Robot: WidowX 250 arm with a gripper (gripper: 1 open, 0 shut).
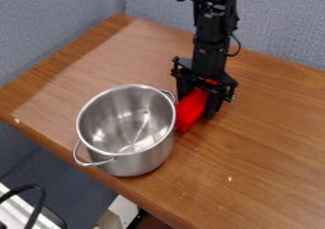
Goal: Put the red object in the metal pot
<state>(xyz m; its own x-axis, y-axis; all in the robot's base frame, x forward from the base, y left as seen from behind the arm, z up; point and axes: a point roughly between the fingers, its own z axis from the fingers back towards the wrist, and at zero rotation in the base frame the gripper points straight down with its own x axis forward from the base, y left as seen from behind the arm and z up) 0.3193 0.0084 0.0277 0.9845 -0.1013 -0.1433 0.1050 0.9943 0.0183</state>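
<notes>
The gripper (200, 93) is down low over the bench (76, 71), pointing straight at the wood, and its black fingers (180, 81) are clamped tight on the red object (191, 111). The block sits between them at the bench surface, one end poking out toward the camera and left, angled slightly. Whether it is resting on the wood or just off it, I cannot tell from here.

Now the relation that matters: the metal pot (127, 130) stands just beside the block, down and to the left in this view, its rim close to the block's near end, possibly touching. The pot is open, empty and upright, one loop handle visible at the near left.

The block's long axis runs roughly toward the pot's mouth, and it looks shorter than the pot is wide. So my read: lift first to clear the rim, then carry it over to the left and release above the centre. Drag it sideways and it likely knocks the pot.
</notes>
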